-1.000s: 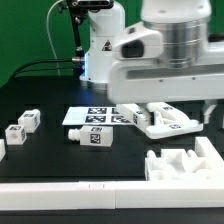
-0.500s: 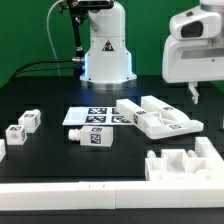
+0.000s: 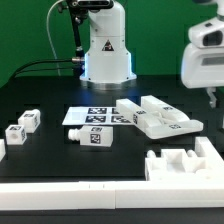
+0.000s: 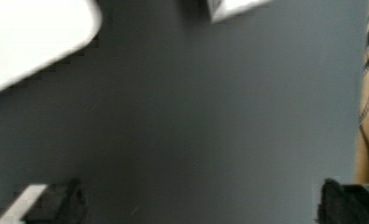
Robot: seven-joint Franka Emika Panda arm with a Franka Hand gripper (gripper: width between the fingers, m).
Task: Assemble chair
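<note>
The white chair parts lie on the black table. A flat slab with bars [image 3: 158, 117] lies in the middle right. A notched block [image 3: 183, 161] sits at the front right. A short tagged bar [image 3: 90, 137] lies in front of the marker board [image 3: 96, 115]. Two small tagged blocks [image 3: 30, 119] [image 3: 15, 132] sit at the exterior view's left. My gripper [image 3: 212, 98] hangs at the exterior view's far right edge, above and right of the slab, mostly out of frame. In the wrist view the fingertips [image 4: 53, 202] stand wide apart with nothing between them, over blurred dark table.
The robot base [image 3: 106, 50] stands at the back centre with cables beside it. A long plain white rail [image 3: 70, 200] runs along the front edge. A white piece edge [image 4: 30, 50] shows blurred in the wrist view.
The arm has swung from over the slab to the exterior view's far right, uncovering the slab. The parts have not moved.
</note>
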